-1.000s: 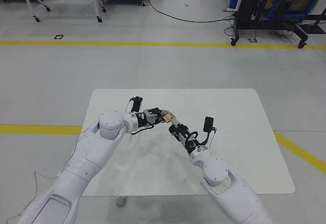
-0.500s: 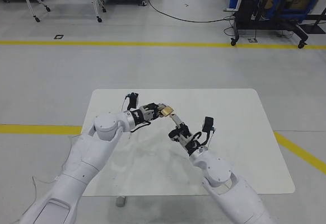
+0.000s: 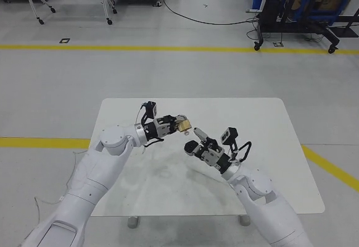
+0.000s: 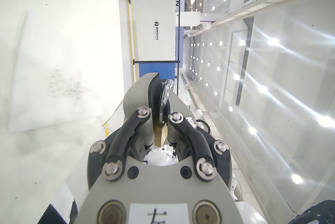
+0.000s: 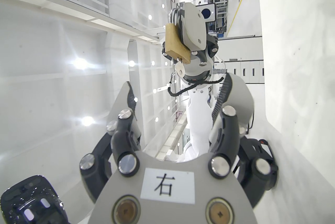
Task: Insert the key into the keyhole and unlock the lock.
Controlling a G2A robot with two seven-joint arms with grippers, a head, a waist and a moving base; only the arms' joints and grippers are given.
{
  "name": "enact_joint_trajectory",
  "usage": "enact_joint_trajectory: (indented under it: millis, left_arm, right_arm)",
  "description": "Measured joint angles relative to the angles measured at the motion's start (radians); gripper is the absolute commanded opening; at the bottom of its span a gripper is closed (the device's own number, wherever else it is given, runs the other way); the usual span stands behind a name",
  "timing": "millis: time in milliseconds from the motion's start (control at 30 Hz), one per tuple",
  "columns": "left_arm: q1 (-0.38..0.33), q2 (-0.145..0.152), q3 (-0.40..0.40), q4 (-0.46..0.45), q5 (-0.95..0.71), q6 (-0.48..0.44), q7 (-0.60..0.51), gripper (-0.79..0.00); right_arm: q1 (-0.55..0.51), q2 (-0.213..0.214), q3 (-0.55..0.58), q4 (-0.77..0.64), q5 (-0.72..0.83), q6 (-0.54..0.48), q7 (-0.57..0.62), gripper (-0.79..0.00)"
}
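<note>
Two grippers showed from above over the white table (image 3: 278, 123). My left gripper (image 3: 178, 121) clenched the brass padlock (image 3: 183, 126). My right gripper (image 3: 194, 140), at the lock half a second before, had drawn back and stood apart.

In the left wrist view, my left gripper (image 4: 163, 94) pinched the padlock (image 4: 160, 134) at its shackle (image 4: 166, 90) end.

In the right wrist view, my right gripper (image 5: 180, 94) gaped empty, and the key (image 5: 180, 69) stuck in the keyhole (image 5: 179, 62).
</note>
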Motion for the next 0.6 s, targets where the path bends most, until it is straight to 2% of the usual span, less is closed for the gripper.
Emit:
enact_joint_trajectory:
  millis: [167,333,467,567,600]
  left_arm:
    - [-0.008,-0.004,0.006,0.007,0.003,0.001,-0.003,-0.785]
    - [-0.01,-0.006,0.009,0.011,0.011,0.006,-0.008,-0.785]
    - [-0.01,-0.006,0.008,0.011,0.018,0.01,-0.01,-0.785]
    - [-0.009,-0.006,0.008,0.009,0.026,0.015,-0.01,-0.785]
    - [-0.008,-0.007,0.008,0.008,0.027,0.017,-0.009,-0.785]
  right_arm:
    - [0.003,-0.005,-0.02,-0.001,-0.016,-0.006,-0.019,-0.545]
    - [0.013,-0.012,-0.04,0.006,-0.055,-0.021,-0.089,-0.56]
    - [0.013,-0.017,-0.052,0.004,-0.074,-0.027,-0.121,-0.646]
    - [0.016,-0.02,-0.051,0.008,-0.092,-0.024,-0.169,-0.779]
    - [0.016,-0.022,-0.055,0.007,-0.095,-0.025,-0.186,-0.785]
